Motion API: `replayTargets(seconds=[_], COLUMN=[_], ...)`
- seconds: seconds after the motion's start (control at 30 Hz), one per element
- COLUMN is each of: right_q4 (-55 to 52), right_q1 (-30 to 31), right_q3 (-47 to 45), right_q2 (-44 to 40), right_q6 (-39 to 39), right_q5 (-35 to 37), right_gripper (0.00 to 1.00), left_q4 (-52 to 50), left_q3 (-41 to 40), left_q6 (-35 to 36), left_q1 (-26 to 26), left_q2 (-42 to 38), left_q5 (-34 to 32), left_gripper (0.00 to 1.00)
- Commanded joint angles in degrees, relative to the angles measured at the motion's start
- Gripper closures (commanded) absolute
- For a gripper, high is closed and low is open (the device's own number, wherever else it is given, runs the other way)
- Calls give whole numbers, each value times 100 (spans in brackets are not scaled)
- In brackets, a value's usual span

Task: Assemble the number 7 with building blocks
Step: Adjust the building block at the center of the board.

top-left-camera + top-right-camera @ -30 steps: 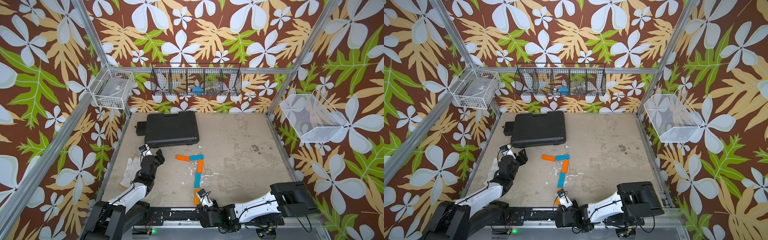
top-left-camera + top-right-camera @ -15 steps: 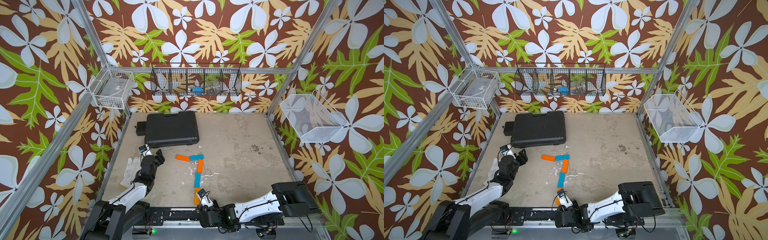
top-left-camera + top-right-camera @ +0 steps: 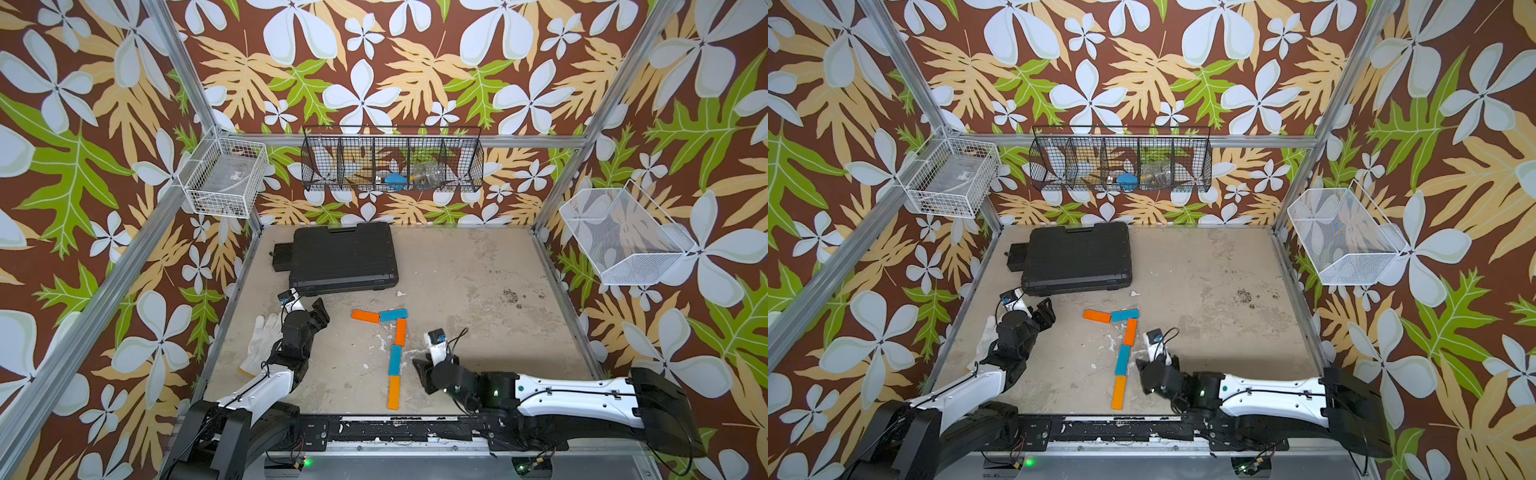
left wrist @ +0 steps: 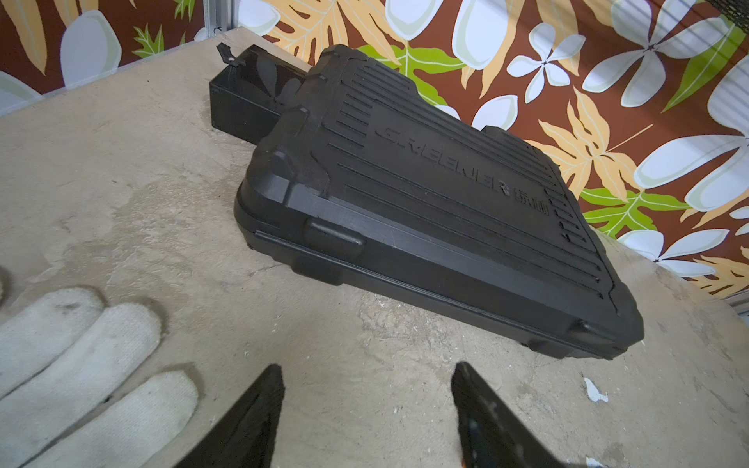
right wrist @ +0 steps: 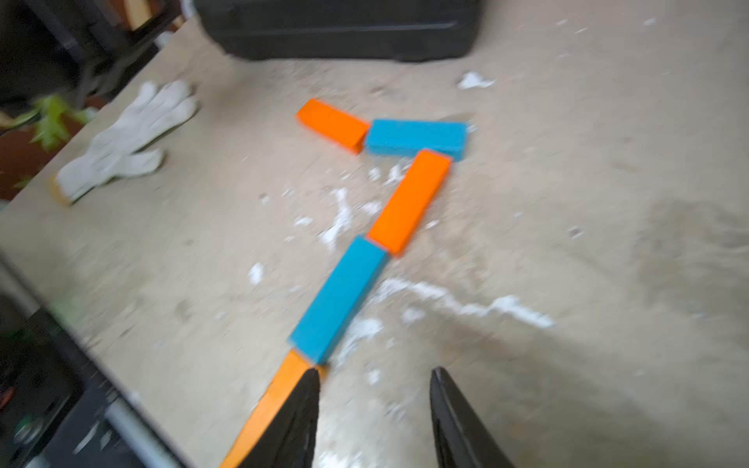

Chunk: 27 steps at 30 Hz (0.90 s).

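Observation:
Five building blocks lie end to end as the number 7 (image 3: 395, 359) on the beige floor. An orange bar (image 3: 365, 316) and a blue bar (image 3: 393, 315) form the top. An orange bar (image 3: 400, 331), a blue bar (image 5: 338, 295) and a bottom orange bar (image 3: 394, 392) run down. My right gripper (image 3: 422, 372) (image 5: 375, 370) is open and empty, above the floor to the right of the lower blue bar. My left gripper (image 3: 320, 316) (image 4: 367, 366) hovers open and empty, left of the figure.
A black case (image 3: 343, 257) lies at the back left, close in front of the left gripper, with a small black box (image 4: 243, 101) against it. A white glove (image 3: 259, 345) lies by the left wall. Wire baskets (image 3: 392, 160) hang on the walls.
My right gripper has lifted up and away from the bottom orange bar, and its jaws have widened. The bars and the left arm have not moved.

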Motion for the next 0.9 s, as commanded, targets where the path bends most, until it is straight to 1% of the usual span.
replayTargets(seconds=[0.0, 0.1, 0.17, 0.27, 0.4, 0.5, 0.57, 0.7, 0.77, 0.87], right_q4=[522, 512, 644, 891, 1030, 1237, 1290, 1274, 1209, 1137], right_q1=[-974, -1431, -1704, -2081, -2434, -2510, -2514, -2523, -2555, -2602], right_q3=[171, 667, 910, 1162, 1408, 1465, 1533, 1749, 1906, 2113], right_q2=[92, 593, 1004, 1730, 2608, 3094, 3345, 3736, 3891, 4087], right_q6=[-1195, -1565, -1676, -1711, -1689, -1682, -1693, -1768, -1824, -1918], right_q5=[-895, -1003, -1323, -1721, -1831, -1812, -1764, -1559, -1494, -1398], right_gripper=[59, 60, 60, 62, 66, 68, 69, 70, 70, 70], left_q4=[81, 65, 12, -152, -190, -179, -194, -291, -339, -353], left_q3=[81, 184, 299, 514, 660, 709, 724, 830, 888, 944], left_q6=[71, 41, 39, 73, 73, 61, 58, 36, 28, 15], left_q1=[14, 15, 11, 10, 13, 15, 15, 9, 15, 10], left_q2=[90, 250, 396, 678, 976, 1092, 1124, 1275, 1374, 1484], left_q5=[111, 159, 263, 451, 631, 733, 721, 743, 775, 865], left_gripper=[31, 38, 41, 44, 47, 53, 54, 62, 68, 82])
